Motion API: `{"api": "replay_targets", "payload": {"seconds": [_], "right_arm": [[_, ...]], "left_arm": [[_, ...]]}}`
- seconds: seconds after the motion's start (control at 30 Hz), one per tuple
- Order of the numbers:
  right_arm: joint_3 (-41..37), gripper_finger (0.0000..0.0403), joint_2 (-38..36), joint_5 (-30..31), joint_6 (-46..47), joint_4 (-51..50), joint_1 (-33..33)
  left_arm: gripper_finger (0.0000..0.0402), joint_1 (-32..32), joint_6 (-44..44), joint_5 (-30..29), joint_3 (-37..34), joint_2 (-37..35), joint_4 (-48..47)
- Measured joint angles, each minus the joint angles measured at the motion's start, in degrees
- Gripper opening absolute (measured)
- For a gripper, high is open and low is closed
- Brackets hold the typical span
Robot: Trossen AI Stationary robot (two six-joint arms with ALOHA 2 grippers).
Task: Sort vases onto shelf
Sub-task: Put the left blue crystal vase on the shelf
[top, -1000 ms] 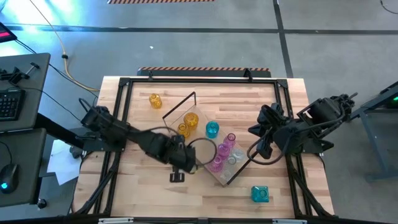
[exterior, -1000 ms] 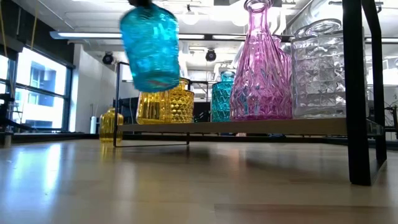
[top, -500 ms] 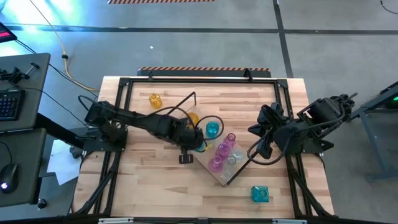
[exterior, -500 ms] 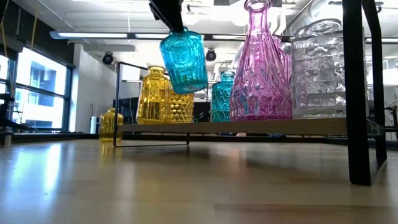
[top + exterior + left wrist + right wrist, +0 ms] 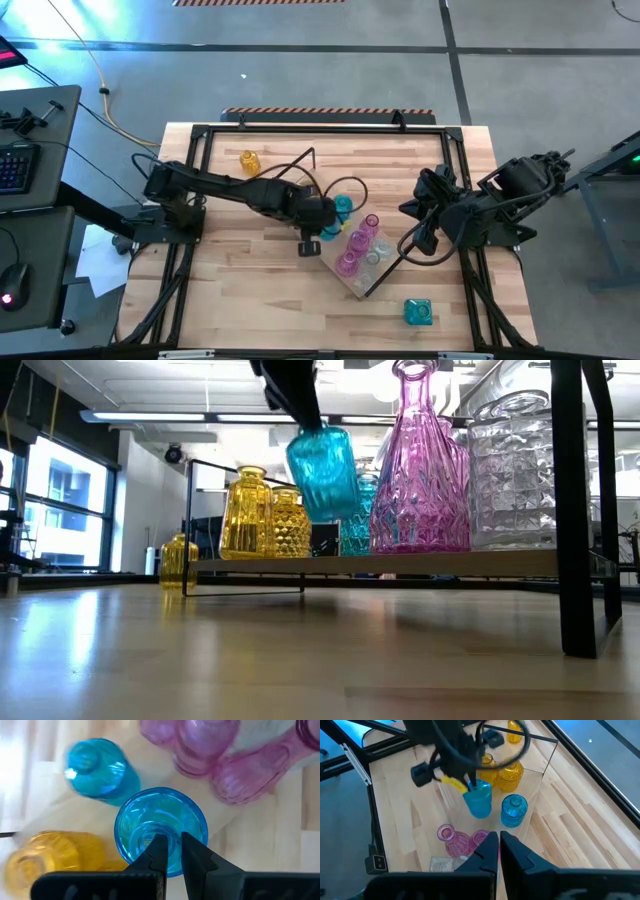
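Starting at the left, we see a lone yellow vase (image 5: 249,161) standing on the table (image 5: 240,300), well apart from the fingers and off the shelf (image 5: 357,282). Next come two yellow vases (image 5: 262,520) on the shelf's left end, just beside and lower than the left gripper (image 5: 170,851).

That gripper reaches over the middle of the shelf. Its fingers (image 5: 156,851) are narrow, pinched on the rim of a teal tumbler vase (image 5: 323,470), one finger inside the mouth and one outside. The tumbler hangs tilted under the fingers, its base clear of the shelf board. Just beyond the fingers a teal bottle vase (image 5: 98,768) stands on the shelf, near the tumbler but apart from it.

Further right we see the pink vases (image 5: 358,240) and a clear vase (image 5: 512,470) grouped on the shelf, past the held tumbler.

The right gripper (image 5: 498,845) waits at the table's right side, its fingers nearly together with nothing between them. A square teal vase (image 5: 417,312) sits on the table near the front right, well away from both grippers.
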Motion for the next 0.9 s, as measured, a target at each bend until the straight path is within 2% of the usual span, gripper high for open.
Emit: {"api": "replay_targets", "payload": {"seconds": [0.17, 0.37, 0.9], "right_arm": [[0.0, 0.0000, 0.0, 0.0, 0.0, 0.0, 0.0], [0.0, 0.0000, 0.0, -0.3, 0.0, 0.0, 0.0], [0.0, 0.0000, -0.1, -0.4, -0.6, 0.0, 0.0]], "left_arm": [[0.0019, -0.4, 0.5, 2.0, -0.1, 3.7, -0.1], [0.0019, -0.5, 1.6, -0.5, 0.0, 3.7, 0.4], [0.0030, 0.3, 2.1, 0.8, 0.0, 5.8, 3.8]]}}
